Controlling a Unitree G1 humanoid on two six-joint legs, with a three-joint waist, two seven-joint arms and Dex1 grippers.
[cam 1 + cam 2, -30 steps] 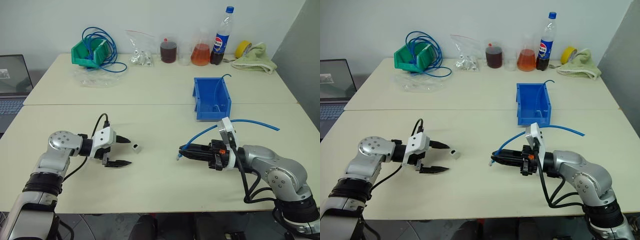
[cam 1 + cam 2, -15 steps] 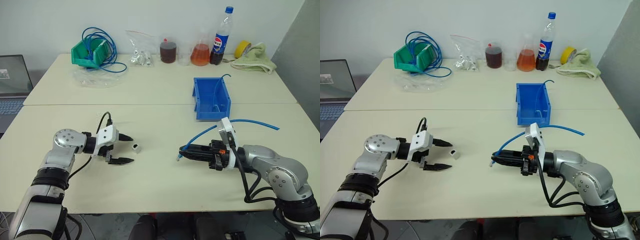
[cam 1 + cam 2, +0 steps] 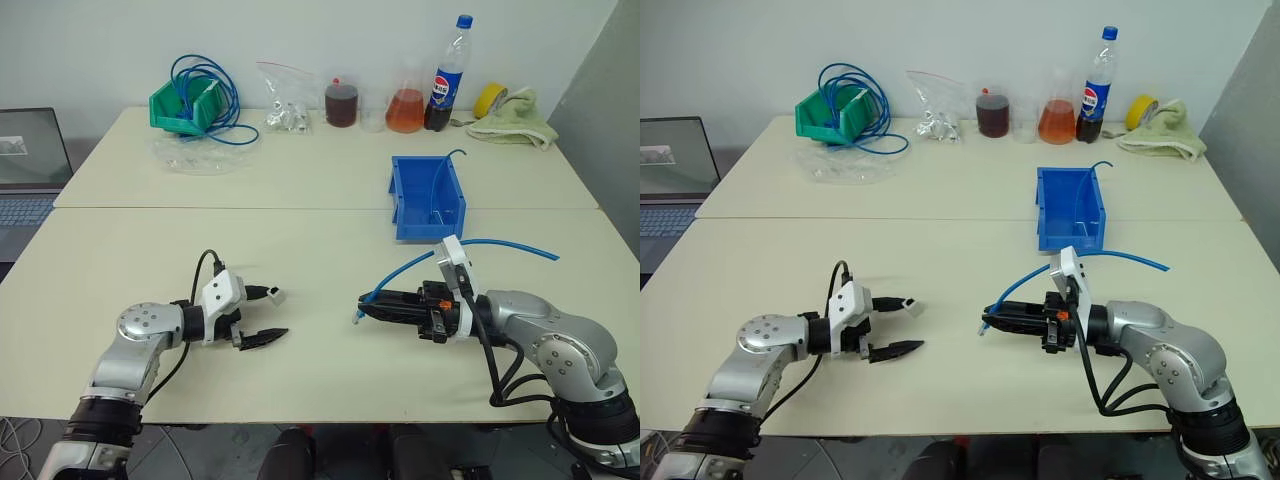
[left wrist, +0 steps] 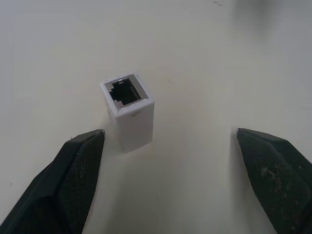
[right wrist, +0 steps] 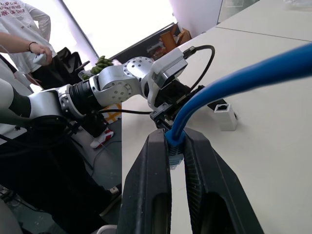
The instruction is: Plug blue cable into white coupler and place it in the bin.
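Observation:
The white coupler (image 3: 272, 296) stands on the table, its dark socket facing up. That gripper is open and lies low over the table. In the left wrist view the coupler (image 4: 127, 109) sits between the two black fingers, close to one fingertip (image 4: 85, 151) and far from the other. My right gripper (image 3: 363, 306) points left and is shut on the blue cable (image 3: 400, 270) just behind its plug. The cable arcs up over the right arm and trails off to the right. The blue bin (image 3: 425, 200) stands behind the right gripper.
A green bin (image 3: 185, 103) with a coil of blue cable, a bag of parts (image 3: 284, 115), two flasks, a cola bottle (image 3: 443, 75), a tape roll and a cloth line the table's far edge. A laptop (image 3: 30, 160) is at the far left. A person (image 5: 19, 29) stands near my left arm.
My left gripper has slid toward the table's near edge, turning at the wrist, so its open fingers now reach either side of the coupler. The right gripper and cable have not moved.

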